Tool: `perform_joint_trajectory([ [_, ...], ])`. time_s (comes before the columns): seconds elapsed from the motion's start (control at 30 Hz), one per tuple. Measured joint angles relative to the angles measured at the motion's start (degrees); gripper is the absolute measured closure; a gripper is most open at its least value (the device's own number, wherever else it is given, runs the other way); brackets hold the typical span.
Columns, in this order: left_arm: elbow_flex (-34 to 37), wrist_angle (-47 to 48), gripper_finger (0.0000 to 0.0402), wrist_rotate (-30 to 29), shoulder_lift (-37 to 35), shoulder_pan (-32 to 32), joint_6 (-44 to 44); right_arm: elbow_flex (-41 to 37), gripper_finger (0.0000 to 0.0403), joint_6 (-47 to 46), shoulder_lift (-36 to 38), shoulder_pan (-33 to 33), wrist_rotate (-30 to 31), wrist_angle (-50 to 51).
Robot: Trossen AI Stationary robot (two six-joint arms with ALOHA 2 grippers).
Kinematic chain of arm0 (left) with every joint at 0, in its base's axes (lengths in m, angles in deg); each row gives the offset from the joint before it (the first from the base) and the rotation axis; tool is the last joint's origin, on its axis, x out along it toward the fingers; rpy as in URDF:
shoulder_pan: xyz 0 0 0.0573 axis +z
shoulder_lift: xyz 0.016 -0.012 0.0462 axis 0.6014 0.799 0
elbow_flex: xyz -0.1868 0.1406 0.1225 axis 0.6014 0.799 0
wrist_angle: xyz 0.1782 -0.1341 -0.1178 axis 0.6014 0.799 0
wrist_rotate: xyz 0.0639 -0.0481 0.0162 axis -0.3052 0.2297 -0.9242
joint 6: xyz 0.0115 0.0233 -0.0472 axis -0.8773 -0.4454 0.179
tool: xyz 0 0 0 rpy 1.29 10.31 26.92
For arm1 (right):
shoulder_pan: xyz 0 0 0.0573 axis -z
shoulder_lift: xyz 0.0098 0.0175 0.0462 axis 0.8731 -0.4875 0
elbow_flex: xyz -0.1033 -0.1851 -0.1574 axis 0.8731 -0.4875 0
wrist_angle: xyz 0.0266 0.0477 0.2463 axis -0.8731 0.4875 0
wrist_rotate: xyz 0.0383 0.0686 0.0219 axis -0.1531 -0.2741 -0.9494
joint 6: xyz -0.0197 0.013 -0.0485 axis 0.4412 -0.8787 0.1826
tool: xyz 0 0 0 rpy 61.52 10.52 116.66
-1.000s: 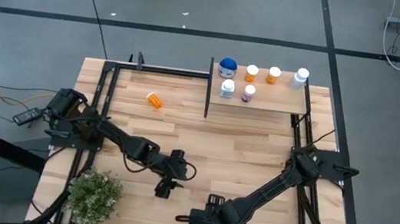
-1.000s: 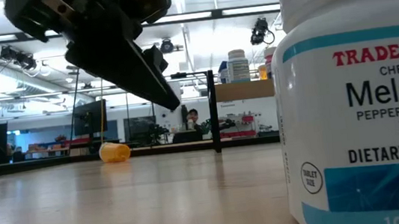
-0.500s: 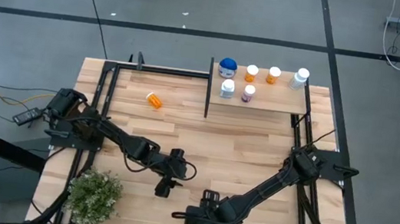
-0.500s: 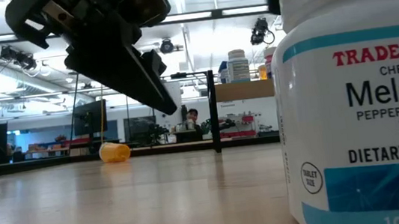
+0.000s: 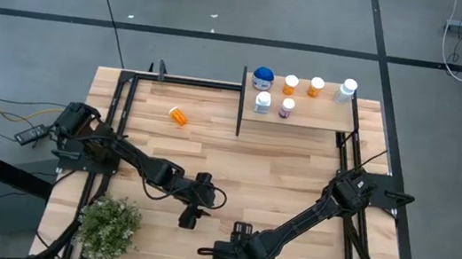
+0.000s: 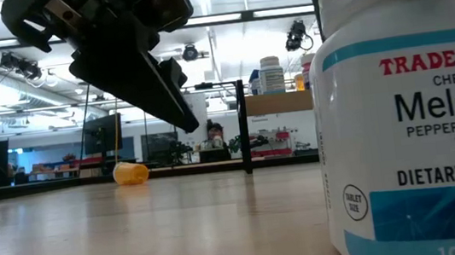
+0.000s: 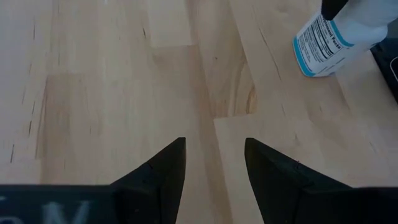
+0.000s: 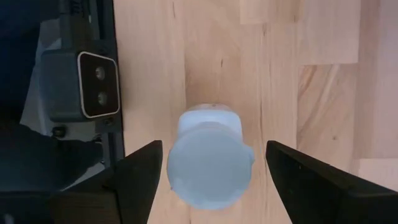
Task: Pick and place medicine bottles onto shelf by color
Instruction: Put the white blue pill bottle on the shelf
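Step in hand: we judge it the pick of the white round-capped melatonin bottle (image 8: 209, 163), upright at the near table edge. Right gripper (image 8: 210, 180) hangs directly above, fingers spread wide either side, having shifted slightly over it in the last second. Next: descend, close. Left gripper (image 7: 213, 163), spread, empty, waits mid-table. Light-wood shelf (image 5: 304, 114) far off.

A robotics lab in a large open hall. The plank table (image 5: 280, 167) stands on a grey concrete floor (image 5: 230, 4) with taped lines and loose cables, and the low view shows ceiling light strips (image 6: 224, 18), monitors and workbenches behind.
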Motion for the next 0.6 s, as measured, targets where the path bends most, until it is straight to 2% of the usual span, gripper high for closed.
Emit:
perform_joint_trajectory([
  [0.23,0.0,0.48,0.023,0.0,0.0,0.0,0.02,0.0,0.0122,-0.1,0.02,0.01,-0.07,0.09],
  [0.53,0.0,1.31,0.023,-0.03,0.02,-0.31,0.02,0.0,0.0217,-1.67,0.02,0.17,0.06,3.55],
  [0.6,0.0,1.27,0.023,-0.02,0.02,-0.43,0.04,0.04,0.0221,-1.64,0.13,0.42,-0.21,4.22],
])
